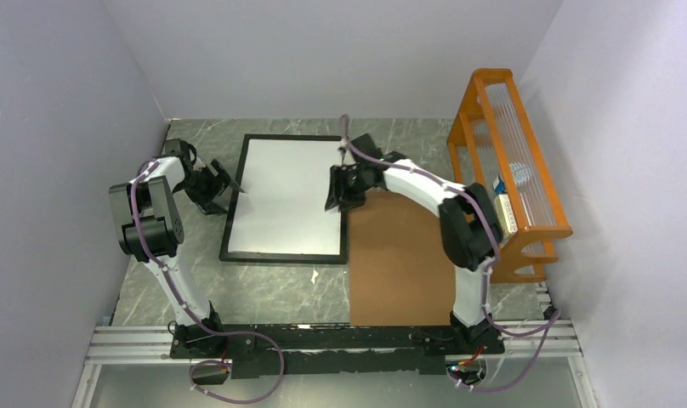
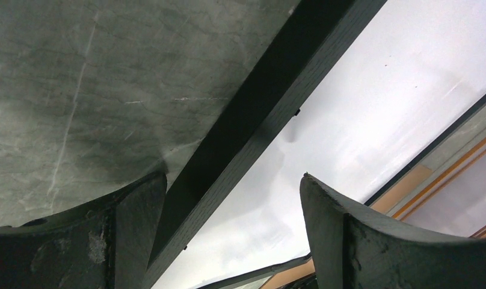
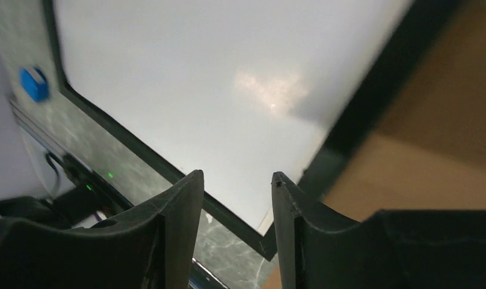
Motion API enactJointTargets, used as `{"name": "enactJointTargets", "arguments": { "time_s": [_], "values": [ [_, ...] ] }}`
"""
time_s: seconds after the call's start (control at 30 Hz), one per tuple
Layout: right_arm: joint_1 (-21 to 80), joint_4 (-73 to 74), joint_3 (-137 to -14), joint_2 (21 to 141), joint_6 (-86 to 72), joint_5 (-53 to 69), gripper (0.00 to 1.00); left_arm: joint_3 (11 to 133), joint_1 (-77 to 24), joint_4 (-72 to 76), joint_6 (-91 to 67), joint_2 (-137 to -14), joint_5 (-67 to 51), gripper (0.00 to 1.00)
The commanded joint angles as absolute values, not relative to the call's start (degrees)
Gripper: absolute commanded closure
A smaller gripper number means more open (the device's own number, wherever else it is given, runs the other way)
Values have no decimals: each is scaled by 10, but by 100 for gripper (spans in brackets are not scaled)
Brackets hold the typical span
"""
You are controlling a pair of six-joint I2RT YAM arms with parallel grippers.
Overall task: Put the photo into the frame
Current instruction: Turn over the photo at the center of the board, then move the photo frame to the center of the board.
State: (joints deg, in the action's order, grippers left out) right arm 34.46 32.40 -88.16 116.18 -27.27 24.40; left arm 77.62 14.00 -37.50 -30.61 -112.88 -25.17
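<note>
Grey marbled surface (image 1: 264, 293) is carrying a plain brown backing board (image 1: 400, 263) nearest. Beyond, the thin black rectangular frame (image 1: 285, 256) is lying flat, with a white sheet (image 1: 285, 200) inside. Left tool (image 1: 225, 181) is gaping wide over its left rail; right tool (image 1: 334, 202) is hovering half-open, empty, at its right rail.

— On the right?
— Orange wooden rack (image 1: 491, 76), upright, holding clear ribbed sheets (image 1: 514, 136).
— Next to that?
— Brown backing board (image 1: 400, 255), flat on grey marbled table (image 1: 264, 293).
— Further left?
— White sheet (image 1: 285, 195), lying flat; small white scrap (image 1: 315, 274) just below.
</note>
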Motion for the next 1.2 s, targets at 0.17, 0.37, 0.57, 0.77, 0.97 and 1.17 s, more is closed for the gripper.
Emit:
{"name": "enactJointTargets", "arguments": {
  "time_s": [0.17, 0.37, 0.57, 0.77, 0.97, 1.17],
  "values": [
    [252, 220, -823, 994, -360, 44, 45, 795, 138, -376, -287, -1097, -255, 13],
    [244, 260, -834, 1017, -365, 35, 42, 792, 137, -374, -287, -1097, -258, 13],
    [243, 257, -819, 1044, -384, 72, 50, 785, 138, -382, -285, -1098, -244, 19],
    [244, 287, -819, 1071, -387, 65, 56, 778, 138, -389, -285, -1098, -218, 33],
    [241, 306, -805, 1067, -382, 26, 56, 803, 138, -429, -275, -1081, -130, 37],
    [243, 304, -791, 1082, -350, 90, 54, 829, 137, -430, -265, -1030, -121, 29]
  ]
}}
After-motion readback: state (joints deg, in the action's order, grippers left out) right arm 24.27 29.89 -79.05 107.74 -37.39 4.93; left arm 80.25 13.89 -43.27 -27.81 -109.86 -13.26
